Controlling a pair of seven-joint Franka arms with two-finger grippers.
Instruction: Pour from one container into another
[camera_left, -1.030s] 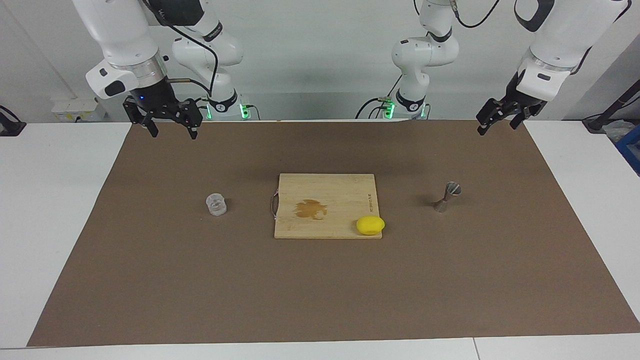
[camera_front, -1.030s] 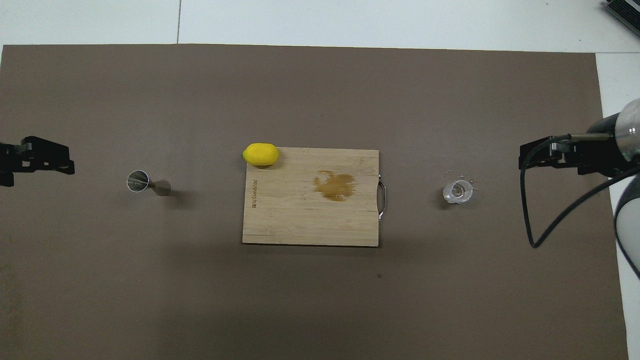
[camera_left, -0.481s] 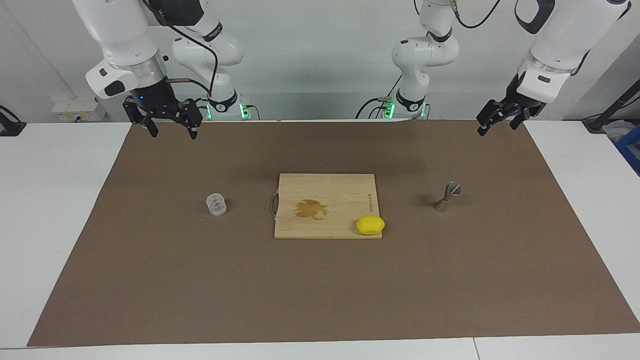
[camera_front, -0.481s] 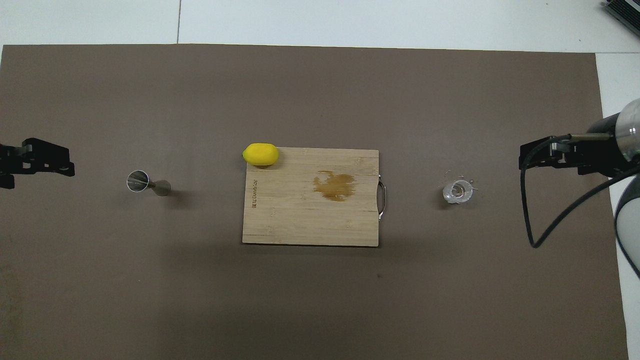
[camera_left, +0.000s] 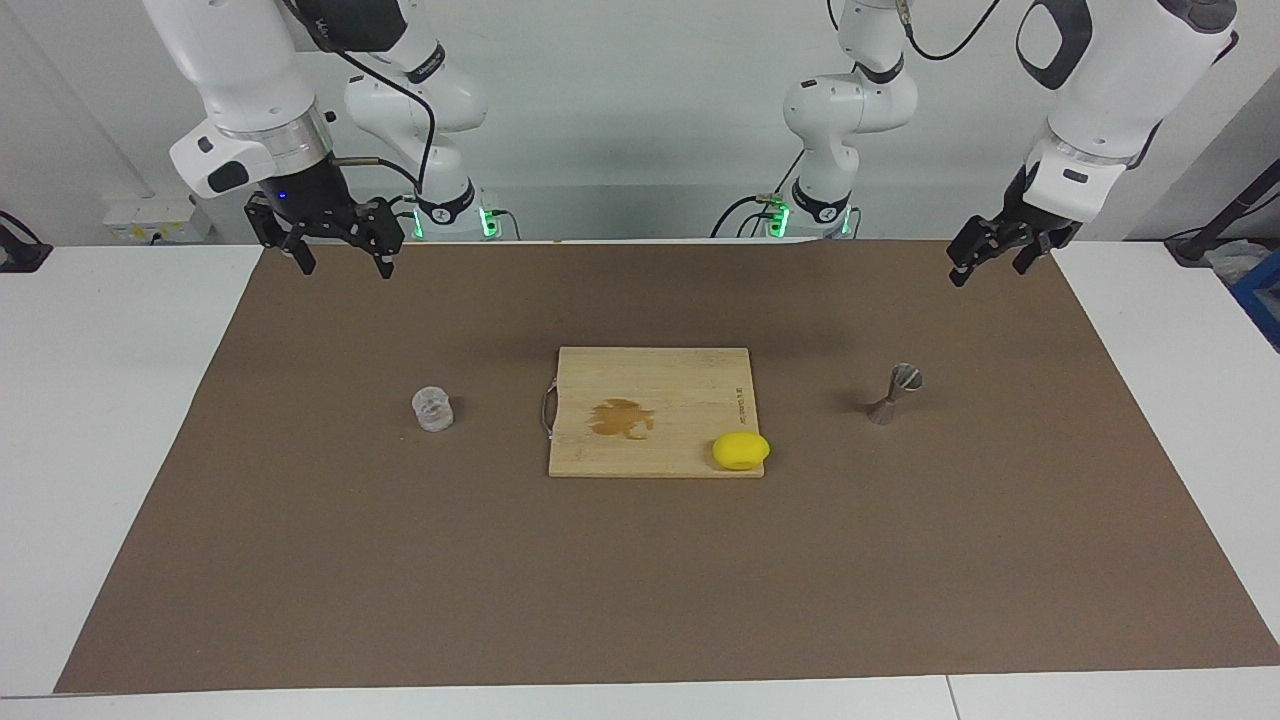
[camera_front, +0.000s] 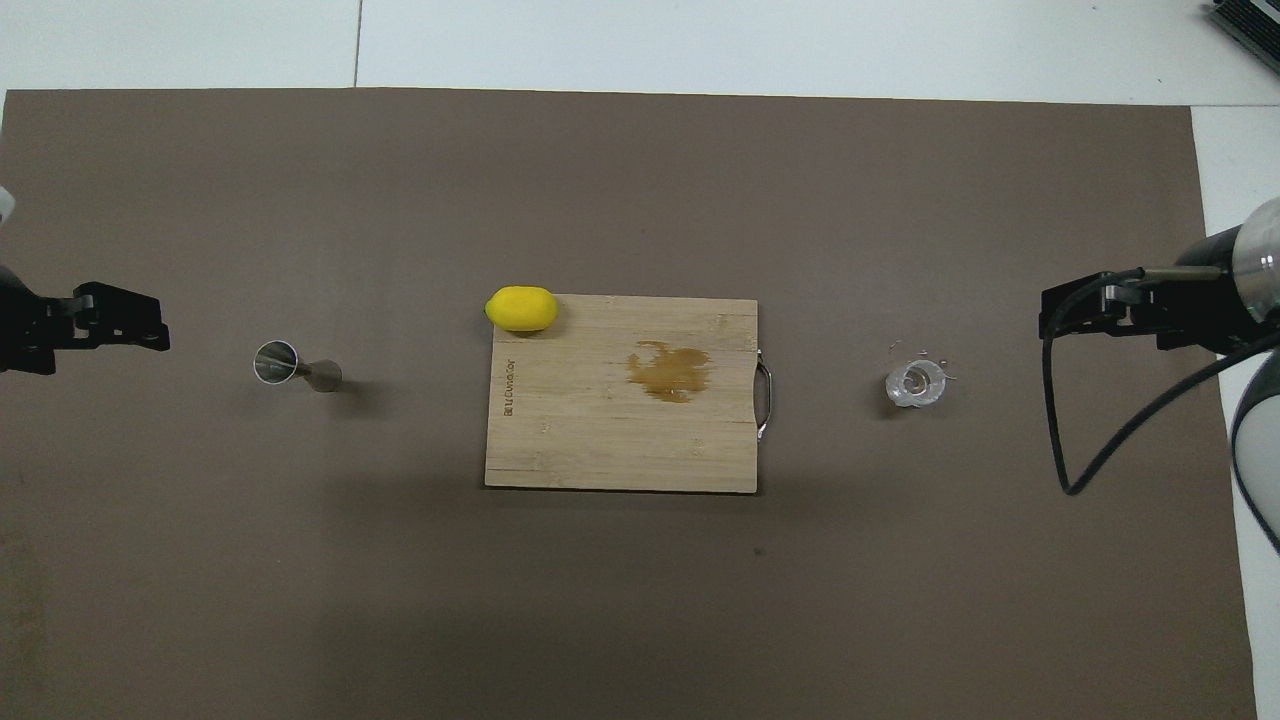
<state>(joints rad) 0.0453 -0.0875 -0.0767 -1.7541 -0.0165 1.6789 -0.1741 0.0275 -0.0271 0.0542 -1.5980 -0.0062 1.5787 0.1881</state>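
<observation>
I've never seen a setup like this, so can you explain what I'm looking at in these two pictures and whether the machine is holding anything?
These are two white robot arms at a table, each ending in a two-finger gripper. One picture looks at the robots from across the table; the other looks down from above their end. On the brown mat lie a cutting board with a stain, a lemon at its corner, a clear glass toward the right arm's end, and a metal jigger toward the left arm's end. The job is to pour from the glass into the jigger. The right gripper and the left gripper both hang open in the air, holding nothing.
</observation>
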